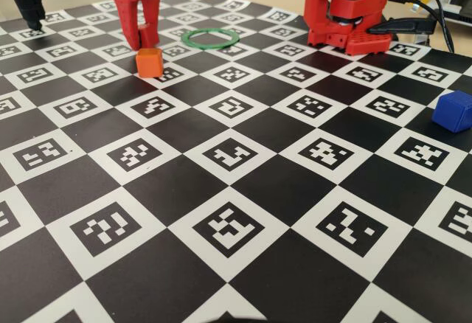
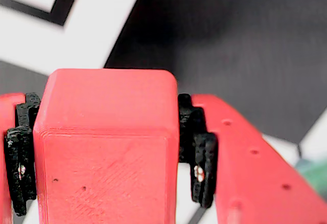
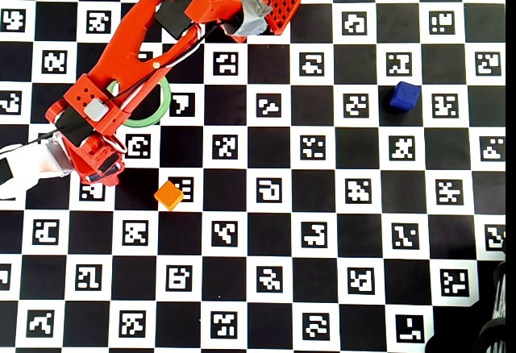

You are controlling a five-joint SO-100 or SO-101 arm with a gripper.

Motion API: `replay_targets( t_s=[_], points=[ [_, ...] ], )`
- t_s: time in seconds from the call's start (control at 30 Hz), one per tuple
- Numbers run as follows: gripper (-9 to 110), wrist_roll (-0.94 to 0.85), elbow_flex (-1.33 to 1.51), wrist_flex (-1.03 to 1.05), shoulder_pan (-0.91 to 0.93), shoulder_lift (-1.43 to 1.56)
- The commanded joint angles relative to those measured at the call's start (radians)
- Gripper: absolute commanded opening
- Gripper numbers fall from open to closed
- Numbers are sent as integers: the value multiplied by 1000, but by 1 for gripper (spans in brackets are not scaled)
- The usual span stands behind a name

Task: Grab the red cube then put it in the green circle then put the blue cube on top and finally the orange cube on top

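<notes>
The wrist view is filled by the red cube [image 2: 107, 152], clamped between the black pads [image 2: 198, 152] of my gripper [image 2: 107, 132], which is shut on it. In the overhead view the gripper [image 3: 103, 172] hangs at the left, just below-left of the green circle [image 3: 161, 107] and left of the orange cube [image 3: 169, 195]. The fixed view shows the gripper [image 1: 140, 39] behind the orange cube [image 1: 150, 62], with the green circle [image 1: 212, 37] to its right. The blue cube sits far right [image 3: 405, 95] [image 1: 452, 110]. In the fixed and overhead views the red cube cannot be told from the red fingers.
The arm's red base [image 1: 346, 13] stands at the board's far edge, with cables behind it. A black post [image 1: 26, 2] is at the far left corner. A white part of the arm, mounted at the gripper, shows at the left edge of the overhead view. The surface is a black-and-white marker board [image 3: 266, 232].
</notes>
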Motion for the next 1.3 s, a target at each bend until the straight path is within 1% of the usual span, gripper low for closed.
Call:
replay_targets(
  t_s=[0.0,0.13,0.4,0.67,0.9,1.17,1.27],
  points=[
    [-1,29,-126,74,-8,190],
    [-1,60,-186,164,-2,225],
    [-1,115,-181,295,43,353],
    [-1,103,-176,403,121,442],
    [-1,110,-54,368,190,551],
    [-1,109,117,331,209,681],
    [-1,117,193,288,209,726]
  ],
)
